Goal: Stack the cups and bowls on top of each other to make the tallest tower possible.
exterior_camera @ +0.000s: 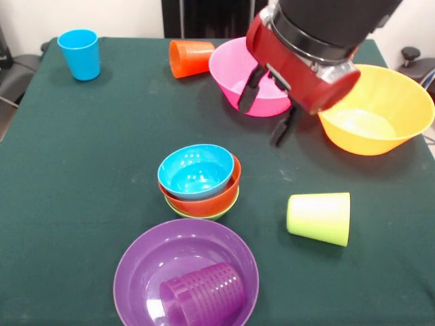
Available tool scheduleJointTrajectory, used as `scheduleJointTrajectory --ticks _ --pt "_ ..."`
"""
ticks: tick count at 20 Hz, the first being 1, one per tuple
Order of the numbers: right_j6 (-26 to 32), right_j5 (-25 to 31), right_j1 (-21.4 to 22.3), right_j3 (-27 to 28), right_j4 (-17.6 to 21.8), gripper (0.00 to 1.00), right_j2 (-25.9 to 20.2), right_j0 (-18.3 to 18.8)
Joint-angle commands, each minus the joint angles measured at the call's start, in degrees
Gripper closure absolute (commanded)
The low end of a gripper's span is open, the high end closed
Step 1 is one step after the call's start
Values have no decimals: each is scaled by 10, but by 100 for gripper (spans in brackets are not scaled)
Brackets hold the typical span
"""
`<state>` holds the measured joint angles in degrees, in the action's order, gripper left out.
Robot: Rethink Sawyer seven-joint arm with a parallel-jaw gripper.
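Green-clothed table (81, 170): open, empty gripper (266, 115) risks knocking the large pink plastic bowl (238, 78) off its approach line.

Three nested bowls (199, 182) at table centre, cup (204, 293) lying inside bowl (139, 261) in front

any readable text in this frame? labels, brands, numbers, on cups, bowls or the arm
None readable.
Cups, blue, orange, lime green, purple: plain, no print shows.
Bowls, pink, yellow, purple, nested small stack: no markings.
Arm and end effector: no label or number visible.
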<state>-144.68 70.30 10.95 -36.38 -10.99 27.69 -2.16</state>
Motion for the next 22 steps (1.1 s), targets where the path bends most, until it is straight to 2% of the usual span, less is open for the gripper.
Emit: scheduleJointTrajectory --ticks 1,10,16,22 --pt "-24 -54 27 -162 -2 0 -74 -22" --pt "-51 -99 22 -191 -6 0 -74 -30" --pt "-82 -93 15 -189 -18 0 -67 -40" --pt "-106 -89 20 -215 -32 0 -61 -57"
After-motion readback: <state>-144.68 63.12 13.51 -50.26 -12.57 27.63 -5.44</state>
